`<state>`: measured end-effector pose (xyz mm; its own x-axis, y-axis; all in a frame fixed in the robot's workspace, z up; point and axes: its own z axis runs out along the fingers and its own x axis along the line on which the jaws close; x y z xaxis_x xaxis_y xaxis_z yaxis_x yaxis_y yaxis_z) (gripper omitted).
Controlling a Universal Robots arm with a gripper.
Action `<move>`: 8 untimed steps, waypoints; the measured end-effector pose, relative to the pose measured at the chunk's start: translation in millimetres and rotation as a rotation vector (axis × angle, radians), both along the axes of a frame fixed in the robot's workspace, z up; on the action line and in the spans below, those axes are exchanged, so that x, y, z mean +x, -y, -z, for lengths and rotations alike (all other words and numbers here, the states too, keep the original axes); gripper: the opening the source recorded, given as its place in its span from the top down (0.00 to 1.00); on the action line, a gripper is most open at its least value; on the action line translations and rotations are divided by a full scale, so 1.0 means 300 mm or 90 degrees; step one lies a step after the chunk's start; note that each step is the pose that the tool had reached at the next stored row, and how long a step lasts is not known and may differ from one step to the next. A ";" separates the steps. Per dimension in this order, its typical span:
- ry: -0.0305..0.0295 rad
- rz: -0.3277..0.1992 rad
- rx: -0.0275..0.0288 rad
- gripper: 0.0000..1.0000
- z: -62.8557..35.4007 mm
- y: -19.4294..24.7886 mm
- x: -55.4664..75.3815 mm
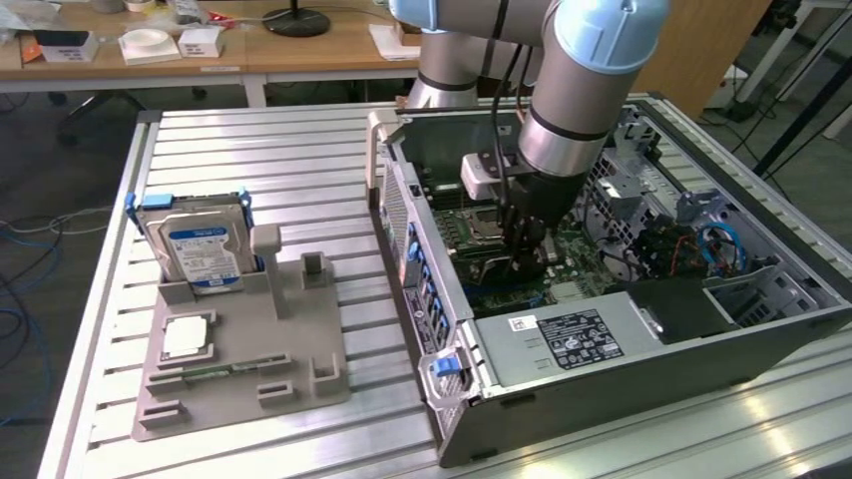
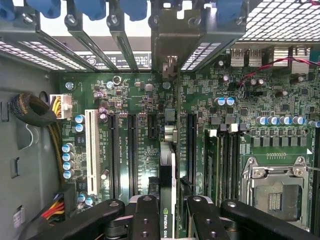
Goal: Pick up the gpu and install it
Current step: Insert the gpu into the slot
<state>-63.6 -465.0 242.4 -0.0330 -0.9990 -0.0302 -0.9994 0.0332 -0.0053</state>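
Inside the open computer case (image 1: 446, 299), my gripper (image 1: 528, 254) hangs low over the green motherboard (image 1: 513, 294). It is shut on the gpu (image 2: 168, 185), a thin dark card seen edge-on with a green-lettered label. The two black fingers (image 2: 145, 220) press on either side of the card. In the wrist view the gripper (image 2: 168, 222) holds the card upright among the long black expansion slots (image 2: 132, 155), its far end toward the case's rear slot brackets (image 2: 170, 35). Whether its lower edge sits in a slot is hidden.
A silver hard drive (image 1: 200, 249) stands in the grey holder (image 1: 233, 389) at the exterior view's left, with a square CPU chip (image 1: 187, 339) and a memory stick (image 1: 219, 371). The power supply (image 1: 573, 339), empty CPU socket (image 2: 277, 192) and cable bundle (image 2: 35, 112) surround the gripper.
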 end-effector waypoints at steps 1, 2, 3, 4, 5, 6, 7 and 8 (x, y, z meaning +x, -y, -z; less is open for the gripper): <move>0.0000 0.000 0.0001 0.74 0.001 0.000 0.000; 0.0000 0.000 0.0002 0.74 0.003 0.000 0.000; -0.0001 0.000 0.0000 0.74 0.004 0.000 0.000; -0.0002 0.000 -0.0002 0.74 0.004 0.000 0.000; -0.0002 0.000 -0.0003 0.74 0.005 0.000 0.000; -0.0002 0.000 -0.0003 0.74 0.006 0.000 0.000; -0.0002 0.000 -0.0002 0.74 0.007 0.000 0.000; -0.0001 0.000 -0.0002 0.74 0.007 0.000 0.000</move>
